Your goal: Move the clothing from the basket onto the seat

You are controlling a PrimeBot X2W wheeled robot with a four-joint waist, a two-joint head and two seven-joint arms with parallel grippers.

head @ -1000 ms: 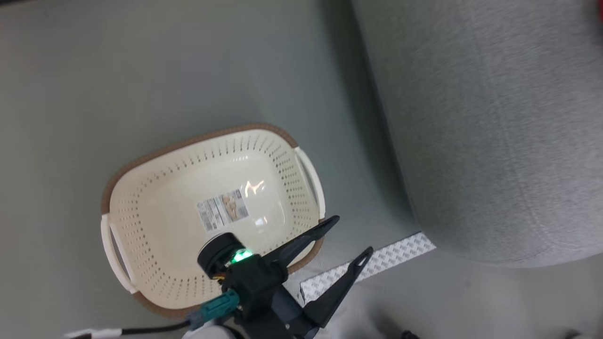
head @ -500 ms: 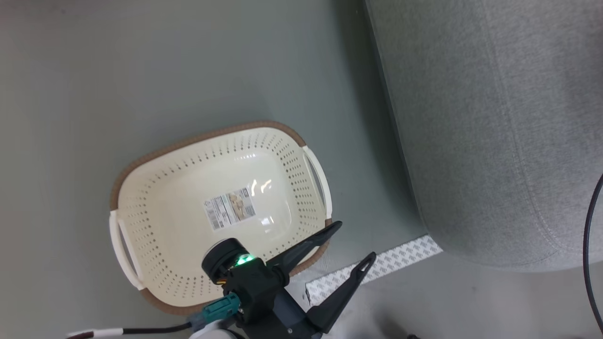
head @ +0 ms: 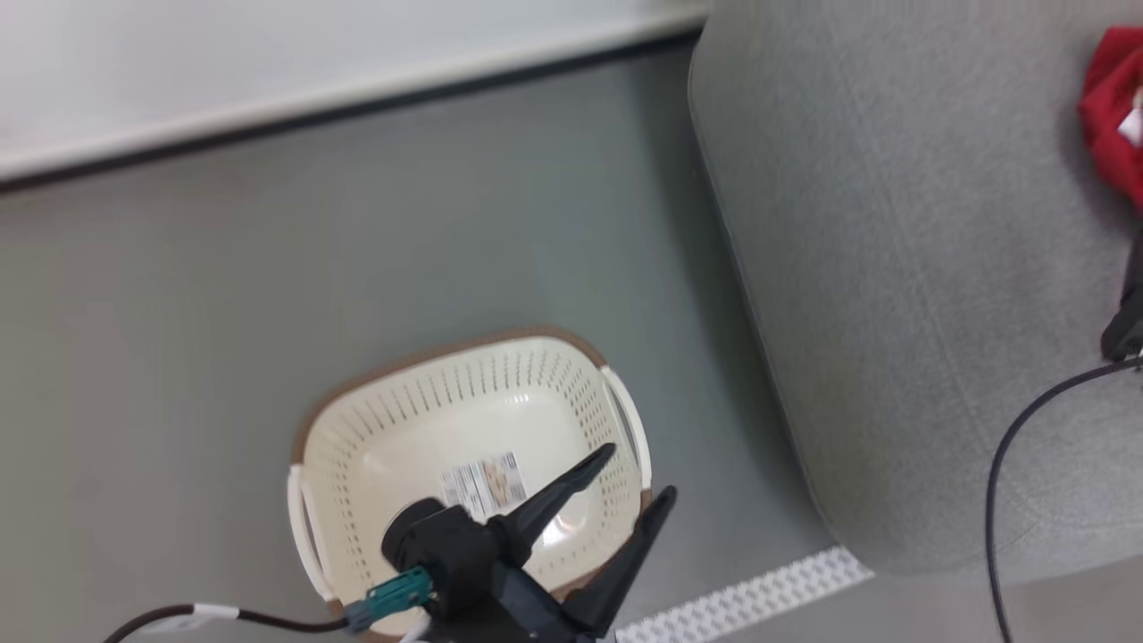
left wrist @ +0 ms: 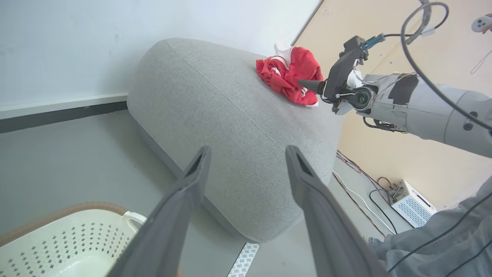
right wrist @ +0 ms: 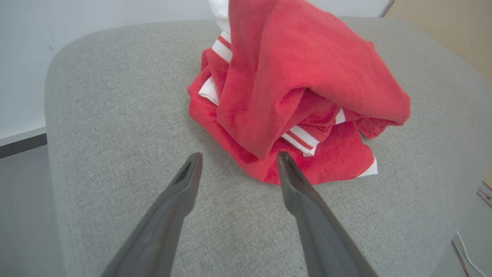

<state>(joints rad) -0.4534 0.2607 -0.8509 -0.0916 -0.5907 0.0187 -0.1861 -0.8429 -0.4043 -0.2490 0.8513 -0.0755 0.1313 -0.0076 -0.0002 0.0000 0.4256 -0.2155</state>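
Note:
The clothing [right wrist: 296,88], a bright red bundle with white trim, lies heaped on the light grey seat [right wrist: 115,115]. My right gripper [right wrist: 239,157] stands open just in front of it, its right fingertip at the fabric's edge, nothing between the fingers. In the left wrist view the clothing [left wrist: 292,73] lies on the seat [left wrist: 230,115] with the right gripper [left wrist: 323,77] beside it. The cream basket [head: 464,429] stands on the floor, only a label inside. My left gripper [head: 638,473] hangs open over its right rim, holding nothing. The clothing [head: 1112,116] shows at the head view's right edge.
Grey floor runs between the basket and the seat [head: 893,268], with a patterned white tape strip [head: 750,598] near the seat's corner. A white wall [head: 268,71] closes the far side. A person's denim sleeve [left wrist: 442,238], floor cables and a white box [left wrist: 411,196] lie beyond the seat.
The head camera has swung, so the basket sits lower in the picture and the wall and red clothing have come into view. The left gripper stays open over the basket's rim.

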